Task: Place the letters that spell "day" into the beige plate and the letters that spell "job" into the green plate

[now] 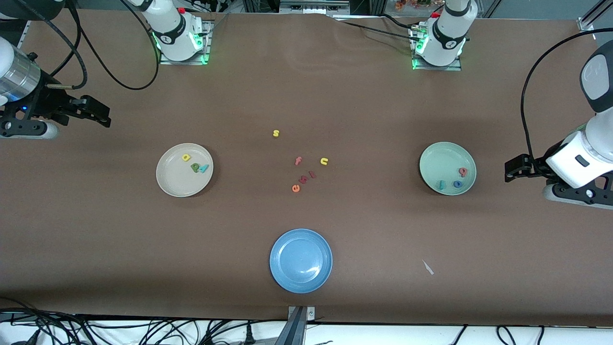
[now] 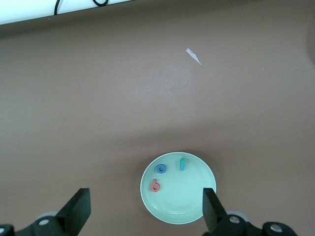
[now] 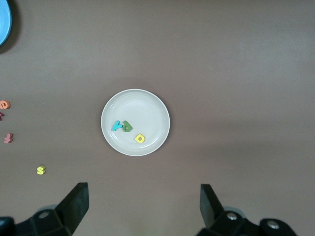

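The beige plate (image 1: 176,186) holds a yellow letter (image 1: 186,157), a green letter (image 1: 195,167) and a teal "y" (image 1: 204,168). In the right wrist view the same plate (image 3: 147,108) lies below my open right gripper (image 3: 143,187), which holds nothing. That gripper (image 1: 98,115) hangs over the table's right-arm end. The green plate (image 1: 438,160) holds a red-pink "b" (image 1: 462,171), a blue "o" (image 1: 458,183) and a teal "j" (image 1: 441,184). My left gripper (image 1: 513,170) hangs open and empty over the table beside it, with the plate (image 2: 184,199) partly between its fingers in the left wrist view.
Loose letters lie mid-table: a yellow "s" (image 1: 276,133), a yellow "u" (image 1: 324,161), a red "f" (image 1: 298,161), an orange "e" (image 1: 295,188) and two small red ones (image 1: 307,178). A blue plate (image 1: 300,280) sits nearest the front camera. A white scrap (image 1: 427,267) lies beside it.
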